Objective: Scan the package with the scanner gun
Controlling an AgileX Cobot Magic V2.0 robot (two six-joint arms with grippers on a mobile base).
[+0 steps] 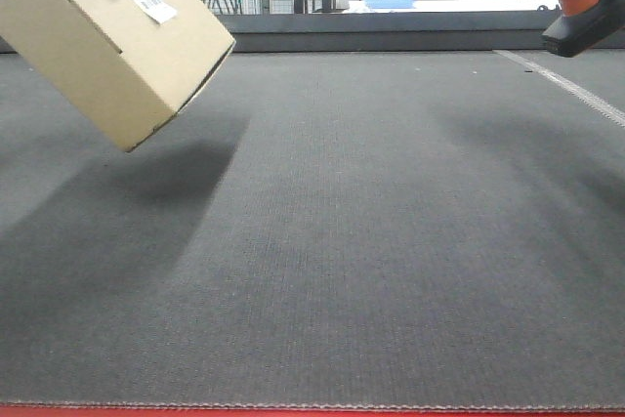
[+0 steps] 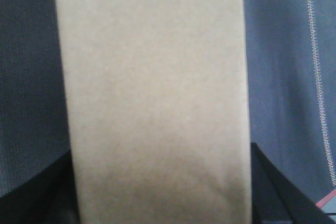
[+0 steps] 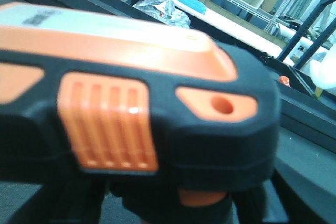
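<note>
The package (image 1: 107, 46), a light-tan cardboard box, hangs tilted in the air at the top left of the front view, its small white label (image 1: 153, 2) on the upper face. In the left wrist view the package (image 2: 152, 77) fills the middle, and my left gripper (image 2: 160, 195) is shut on it, a black finger (image 2: 270, 182) showing at each side. The scanner gun (image 1: 586, 7), orange handle and black foot, hangs at the top right. Its black and orange head (image 3: 157, 103) fills the right wrist view, with my right gripper (image 3: 168, 211) shut on the handle below.
A grey textured mat (image 1: 342, 241) covers the surface, with a red front edge (image 1: 312, 411) and a white stripe (image 1: 576, 90) at the right. A dark raised rail (image 1: 391, 31) runs along the back, with shelving and a white table (image 3: 236, 22) beyond.
</note>
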